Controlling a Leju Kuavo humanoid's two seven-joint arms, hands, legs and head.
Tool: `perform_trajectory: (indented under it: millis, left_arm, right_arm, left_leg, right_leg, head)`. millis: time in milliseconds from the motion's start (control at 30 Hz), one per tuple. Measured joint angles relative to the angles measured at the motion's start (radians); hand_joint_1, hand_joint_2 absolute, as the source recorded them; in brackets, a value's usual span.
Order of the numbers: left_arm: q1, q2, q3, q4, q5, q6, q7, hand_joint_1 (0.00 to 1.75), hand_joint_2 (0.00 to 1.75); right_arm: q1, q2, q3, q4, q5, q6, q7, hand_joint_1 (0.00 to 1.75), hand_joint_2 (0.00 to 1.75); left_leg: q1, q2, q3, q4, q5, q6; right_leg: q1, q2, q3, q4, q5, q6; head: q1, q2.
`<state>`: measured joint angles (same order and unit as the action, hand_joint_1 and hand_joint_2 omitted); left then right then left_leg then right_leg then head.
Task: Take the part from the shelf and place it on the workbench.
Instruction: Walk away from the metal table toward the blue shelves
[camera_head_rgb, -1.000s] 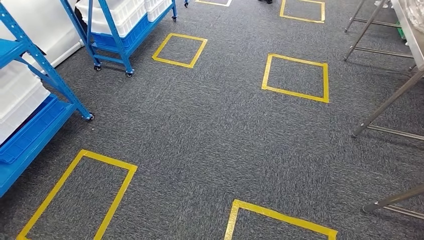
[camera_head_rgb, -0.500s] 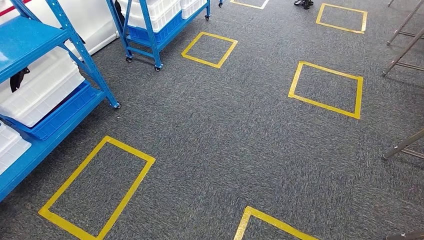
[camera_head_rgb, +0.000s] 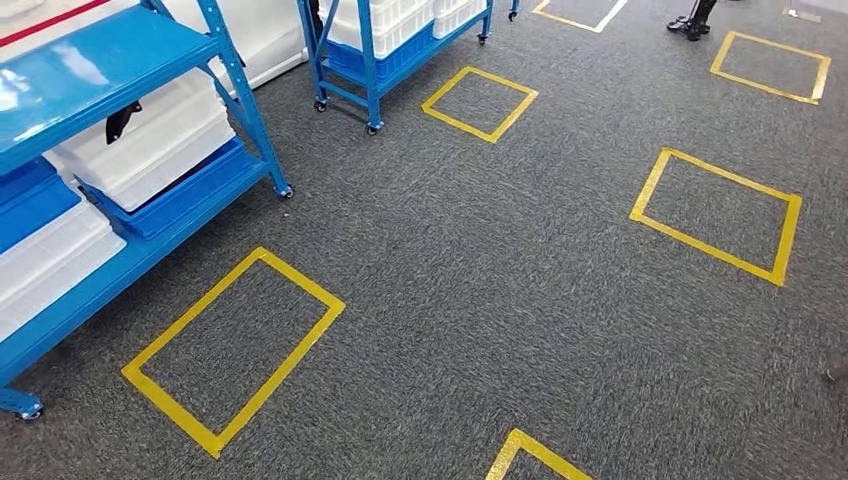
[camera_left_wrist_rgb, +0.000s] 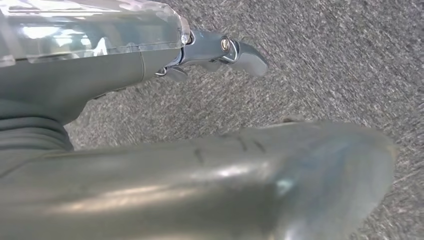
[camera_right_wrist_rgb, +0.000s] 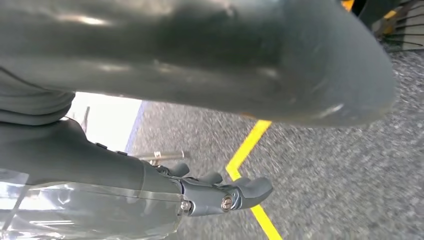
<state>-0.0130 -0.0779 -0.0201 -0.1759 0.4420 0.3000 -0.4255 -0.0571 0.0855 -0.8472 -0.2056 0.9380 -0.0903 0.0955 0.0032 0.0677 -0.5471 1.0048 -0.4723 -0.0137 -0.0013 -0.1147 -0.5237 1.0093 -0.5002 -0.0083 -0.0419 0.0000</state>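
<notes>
The robot stood on grey carpet (camera_head_rgb: 480, 280) marked with yellow tape squares (camera_head_rgb: 235, 350), with the blue shelf (camera_head_rgb: 110, 55) at its left front, so the step in hand looked like the approach to the shelf, before any reaching. On the shelf's lower levels sat white bins (camera_head_rgb: 150, 140) over blue trays (camera_head_rgb: 185, 195), and a small dark object (camera_head_rgb: 122, 120) lay against the upper white bin; this may have been the part, though it was too small to tell. A second blue rack (camera_head_rgb: 385, 40) with more white bins stood farther off, and a person's dark shoes (camera_head_rgb: 690, 20) showed near the far edge of the floor. The left hand (camera_left_wrist_rgb: 215, 52) hung over the carpet, its fingers (camera_left_wrist_rgb: 245, 55) spread a little and holding nothing. The right hand (camera_right_wrist_rgb: 220, 192) hung likewise over carpet and a yellow tape line (camera_right_wrist_rgb: 247, 150), fingers (camera_right_wrist_rgb: 255, 189) loosely apart and empty. In my judgement the next move called for squaring up to the shelf, probably at the taped square beside it, and then raising an arm toward the bin level; no workbench was in sight, so the placing was far off yet
</notes>
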Motion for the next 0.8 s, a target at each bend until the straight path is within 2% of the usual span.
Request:
perform_trajectory:
  millis: [33,67,133,167,200,233,267,300,333,367,400,433,467,500,567,600,633,700,733,767,800]
  left_arm:
    - [0.000,0.000,-0.001,0.000,-0.001,-0.002,0.000,0.00,0.00]
    - [0.002,0.001,-0.003,0.000,-0.002,-0.004,0.001,0.00,0.00]
    - [0.002,0.003,-0.006,0.000,-0.006,-0.006,0.003,0.00,0.00]
    - [0.001,0.004,-0.007,0.000,-0.008,-0.006,0.004,0.00,0.00]
    - [0.000,0.005,-0.008,0.000,-0.009,-0.006,0.004,0.00,0.00]
    - [-0.002,0.005,-0.008,0.000,-0.010,-0.006,0.005,0.00,0.00]
    - [-0.002,0.006,-0.009,0.000,-0.010,-0.006,0.006,0.00,0.00]
    - [-0.002,0.006,-0.009,0.000,-0.010,-0.007,0.007,0.00,0.00]
    - [-0.001,0.006,-0.009,0.000,-0.010,-0.007,0.007,0.00,0.00]
    - [0.000,0.006,-0.010,0.000,-0.011,-0.008,0.008,0.00,0.00]
    - [0.000,0.006,-0.010,0.000,-0.011,-0.008,0.009,0.00,0.00]
    - [0.000,0.006,-0.011,0.000,-0.010,-0.009,0.009,0.00,0.00]
    - [-0.001,0.006,-0.012,0.000,-0.010,-0.009,0.010,0.00,0.00]
    - [-0.001,0.007,-0.012,0.000,-0.010,-0.009,0.010,0.00,0.00]
    - [0.002,0.009,-0.013,0.000,-0.010,-0.011,0.009,0.00,0.00]
    - [0.003,0.010,-0.013,0.000,-0.010,-0.012,0.008,0.00,0.00]
    - [0.003,0.011,-0.014,0.000,-0.010,-0.015,0.007,0.00,0.00]
    - [0.002,0.012,-0.015,0.000,-0.010,-0.022,0.004,0.00,0.00]
    - [0.001,0.012,-0.015,0.000,-0.010,-0.024,0.003,0.00,0.00]
    - [0.001,0.012,-0.015,0.000,-0.009,-0.025,0.002,0.00,0.00]
    - [0.002,0.012,-0.015,0.000,-0.008,-0.026,0.002,0.00,0.00]
  right_arm:
    - [-0.002,0.000,-0.002,0.000,0.000,0.000,0.000,0.00,0.00]
    - [-0.004,0.000,-0.004,0.000,0.000,0.000,-0.001,0.00,0.00]
    - [-0.005,0.000,-0.006,0.000,-0.001,0.000,-0.001,0.00,0.00]
    - [-0.004,0.000,-0.008,0.000,-0.001,0.000,-0.001,0.00,0.00]
    - [-0.002,0.000,-0.009,0.001,-0.001,0.001,-0.001,0.00,0.00]
    - [0.000,0.000,-0.011,0.002,-0.001,0.001,0.000,0.00,0.00]
    - [0.002,0.000,-0.012,0.002,-0.001,0.001,0.001,0.00,0.00]
    - [0.003,0.000,-0.012,0.003,-0.001,0.001,0.002,0.00,0.00]
    - [0.004,0.000,-0.012,0.003,-0.001,0.001,0.002,0.00,0.00]
    - [0.005,-0.001,-0.013,0.003,-0.001,0.001,0.003,0.00,0.00]
    - [0.005,-0.001,-0.013,0.003,-0.001,0.001,0.003,0.00,0.00]
    - [0.005,-0.002,-0.013,0.003,-0.001,0.001,0.004,0.00,0.00]
    - [0.005,-0.003,-0.013,0.004,-0.001,0.001,0.004,0.00,0.00]
    - [0.004,-0.003,-0.013,0.004,-0.001,0.001,0.004,0.00,0.00]
    - [0.002,-0.002,-0.013,0.004,-0.001,0.001,0.004,0.00,0.00]
    - [0.002,-0.001,-0.013,0.004,-0.001,0.001,0.004,0.00,0.00]
    - [0.003,-0.001,-0.013,0.004,-0.001,0.001,0.004,0.00,0.00]
    - [0.005,-0.001,-0.013,0.005,0.000,0.001,0.004,0.00,0.00]
    - [0.007,-0.002,-0.013,0.005,0.000,0.002,0.004,0.00,0.00]
    - [0.007,-0.002,-0.013,0.005,0.001,0.003,0.004,0.00,0.00]
    - [0.007,-0.002,-0.013,0.005,0.001,0.005,0.004,0.00,0.00]
  left_leg:
    - [0.000,-0.013,0.000,-0.003,0.003,0.007]
    - [0.001,-0.023,0.001,-0.006,0.006,0.013]
    - [0.004,-0.044,0.004,-0.013,0.013,0.025]
    - [0.005,-0.054,0.003,-0.014,0.015,0.029]
    - [0.005,-0.064,0.001,-0.013,0.016,0.032]
    - [0.004,-0.077,0.000,-0.013,0.017,0.033]
    - [0.004,-0.091,-0.001,-0.013,0.017,0.034]
    - [0.003,-0.106,0.000,-0.012,0.018,0.034]
    - [0.004,-0.120,0.002,-0.011,0.017,0.033]
    - [0.004,-0.134,0.003,-0.010,0.016,0.031]
    - [0.003,-0.146,0.002,-0.006,0.015,0.027]
    - [0.002,-0.157,0.000,-0.004,0.014,0.022]
    - [0.002,-0.167,-0.004,-0.002,0.014,0.017]
    - [0.002,-0.176,-0.008,-0.002,0.014,0.010]
    - [0.004,-0.187,-0.013,-0.002,0.014,-0.002]
    - [0.004,-0.174,-0.019,0.012,0.004,-0.007]
    - [0.003,-0.151,-0.034,0.043,-0.017,-0.011]
    - [0.004,-0.097,-0.091,0.165,-0.085,-0.018]
    - [0.006,-0.085,-0.123,0.233,-0.115,-0.021]
    - [0.007,-0.079,-0.145,0.280,-0.130,-0.023]
    - [0.008,-0.076,-0.148,0.289,-0.125,-0.024]
  right_leg:
    - [-0.001,-0.009,0.003,0.000,-0.002,0.006]
    - [-0.004,-0.002,0.004,0.005,-0.007,0.013]
    - [-0.010,0.045,-0.016,0.054,-0.043,0.024]
    - [-0.012,0.078,-0.042,0.110,-0.074,0.027]
    - [-0.012,0.098,-0.077,0.177,-0.107,0.028]
    - [-0.013,0.107,-0.111,0.242,-0.131,0.028]
    - [-0.013,0.110,-0.134,0.281,-0.136,0.028]
    - [-0.013,0.112,-0.139,0.282,-0.120,0.027]
    - [-0.013,0.116,-0.126,0.245,-0.086,0.025]
    - [-0.014,0.132,-0.098,0.176,-0.043,0.022]
    - [-0.015,0.159,-0.070,0.107,-0.010,0.019]
    - [-0.016,0.178,-0.049,0.054,0.012,0.017]
    - [-0.016,0.193,-0.038,0.023,0.021,0.015]
    - [-0.014,0.194,-0.037,0.016,0.019,0.013]
    - [-0.015,0.169,-0.034,0.011,0.022,0.002]
    - [-0.016,0.157,-0.031,0.006,0.025,-0.006]
    - [-0.018,0.143,-0.030,0.001,0.026,-0.013]
    - [-0.014,0.116,-0.029,-0.002,0.026,-0.022]
    - [-0.012,0.101,-0.029,-0.002,0.025,-0.024]
    - [-0.010,0.088,-0.029,-0.001,0.024,-0.025]
    - [-0.009,0.075,-0.028,-0.001,0.022,-0.024]
  head:
    - [0.000,0.000]
    - [0.000,0.000]
    - [0.000,0.000]
    - [0.000,0.000]
    - [0.000,0.000]
    - [0.001,0.000]
    - [0.001,0.000]
    - [0.001,0.000]
    - [0.001,0.000]
    - [0.001,0.000]
    - [0.001,0.000]
    - [0.001,0.000]
    - [0.001,0.000]
    - [0.001,0.000]
    - [0.001,0.000]
    - [0.000,0.000]
    - [0.000,0.000]
    - [-0.001,0.000]
    - [-0.001,0.000]
    - [-0.001,0.000]
    - [-0.001,0.000]
